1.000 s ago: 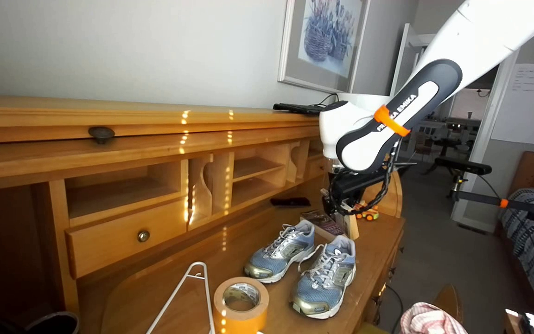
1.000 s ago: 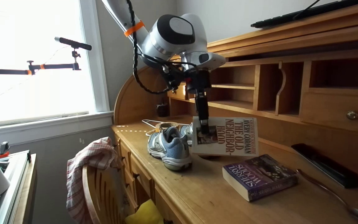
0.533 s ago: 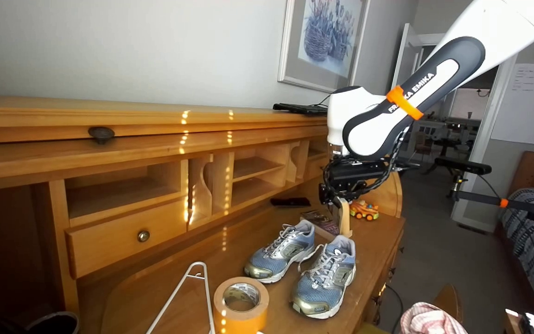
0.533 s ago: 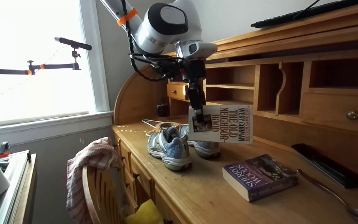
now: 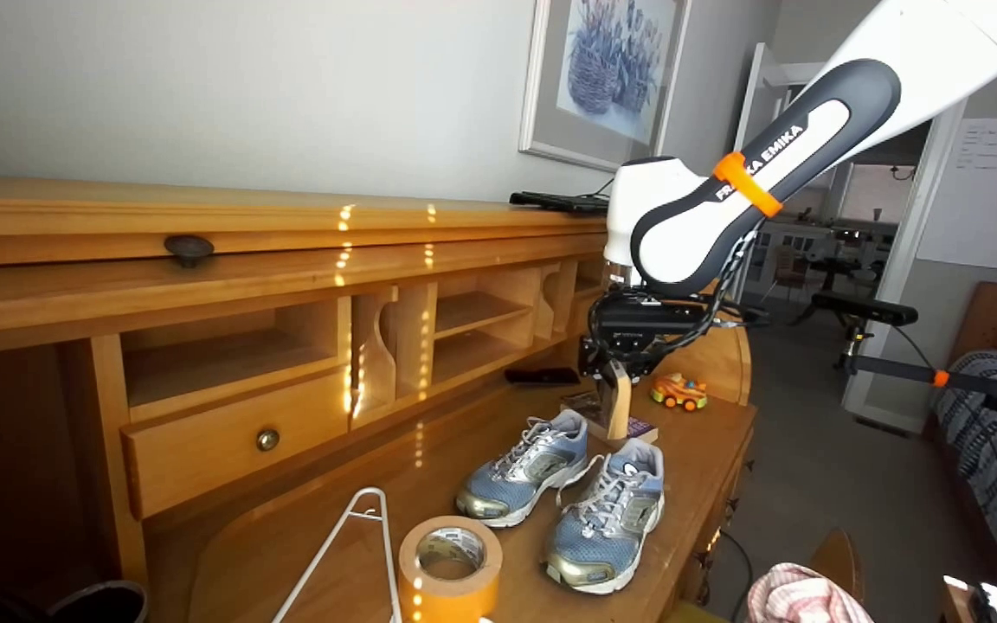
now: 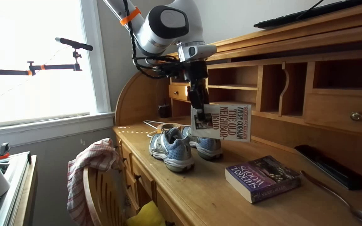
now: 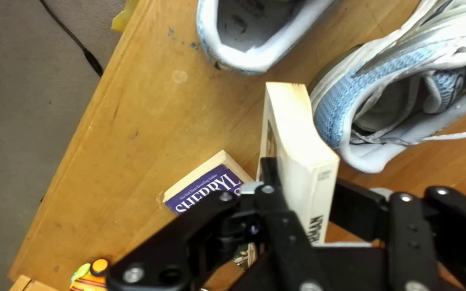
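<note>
Gripping the white paperback (image 6: 231,124) in the hand (image 7: 306,184), pinched cover to cover, presumably the narrowest way across; suspending it on edge above the worktop (image 6: 215,194), with sneakers (image 6: 172,150) near the hand and a purple paperback (image 6: 262,175) lower.

book (image 6: 222,123) in gripper (image 7: 303,179), above desk (image 6: 206,185); tape (image 5: 457,597) near shoes (image 5: 607,532) on desk
</note>
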Tool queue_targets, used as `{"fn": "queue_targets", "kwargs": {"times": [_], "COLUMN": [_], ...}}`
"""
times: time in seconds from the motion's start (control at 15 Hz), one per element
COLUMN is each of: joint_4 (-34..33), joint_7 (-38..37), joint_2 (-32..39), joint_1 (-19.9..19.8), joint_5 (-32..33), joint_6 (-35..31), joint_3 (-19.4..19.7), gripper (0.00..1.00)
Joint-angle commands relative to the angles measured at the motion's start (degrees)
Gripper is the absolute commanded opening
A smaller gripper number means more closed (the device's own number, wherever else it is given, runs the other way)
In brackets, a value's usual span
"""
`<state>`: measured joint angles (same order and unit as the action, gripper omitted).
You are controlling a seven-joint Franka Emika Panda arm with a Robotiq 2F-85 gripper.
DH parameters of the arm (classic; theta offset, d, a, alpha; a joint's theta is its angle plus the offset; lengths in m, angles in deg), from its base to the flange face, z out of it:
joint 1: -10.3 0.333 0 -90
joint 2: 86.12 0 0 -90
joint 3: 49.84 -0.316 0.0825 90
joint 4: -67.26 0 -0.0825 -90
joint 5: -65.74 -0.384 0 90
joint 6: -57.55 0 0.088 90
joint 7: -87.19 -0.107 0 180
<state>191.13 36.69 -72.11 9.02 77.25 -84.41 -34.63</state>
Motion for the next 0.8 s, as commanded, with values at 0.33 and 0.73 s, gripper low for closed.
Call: {"fn": "queue_targets", "kwargs": {"times": [0.33, 0.73], "joint_4": [0.47, 0.34], "joint_7": [-3.97, -6.2], "joint_2": [1.63, 2.49], "joint_1": [-0.22, -0.06], "joint_5": [-4.8, -10.19], "joint_6": [0.44, -2.08], "joint_3": [-3.08, -4.38], "gripper": [0.06, 0.06]}}
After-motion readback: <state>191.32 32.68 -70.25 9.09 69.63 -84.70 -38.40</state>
